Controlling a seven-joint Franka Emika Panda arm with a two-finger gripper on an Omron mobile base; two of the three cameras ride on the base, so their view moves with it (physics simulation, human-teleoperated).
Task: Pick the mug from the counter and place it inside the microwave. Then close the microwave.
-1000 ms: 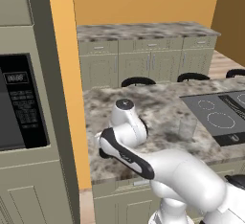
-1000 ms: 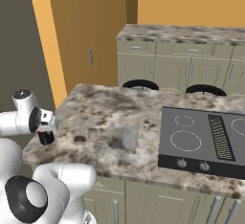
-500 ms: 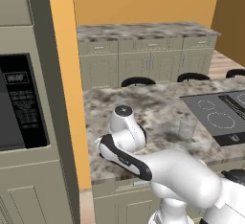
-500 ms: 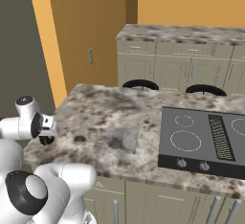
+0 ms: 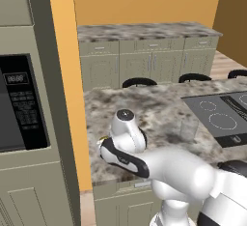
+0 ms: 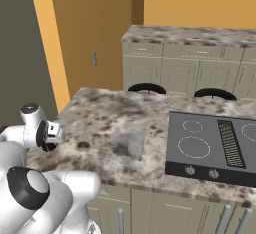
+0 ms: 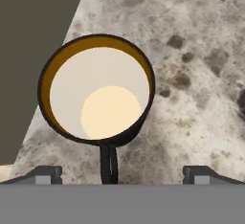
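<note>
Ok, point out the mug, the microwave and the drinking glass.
mug [image 7: 98,98], hand view, on its pale inner wall.
microwave [image 5: 21,106], left base view, on its button panel.
drinking glass [image 6: 135,144], right base view, on its clear side.

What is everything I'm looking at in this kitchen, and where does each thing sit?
mug: one, black outside, cream inside, on the counter near its edge, right below the gripper.
counter: one island, mottled grey-brown stone.
drinking glass: one, clear, mid-counter beside the cooktop.
cooktop: one, black, set into the counter's right side.
microwave: one, black, built into beige cabinetry at left.
back cabinets: one row, beige, stone top, against the orange wall.
stools: dark, behind the island.
gripper: one, jaws open, astride the mug's handle.
arm: one, white.
</note>
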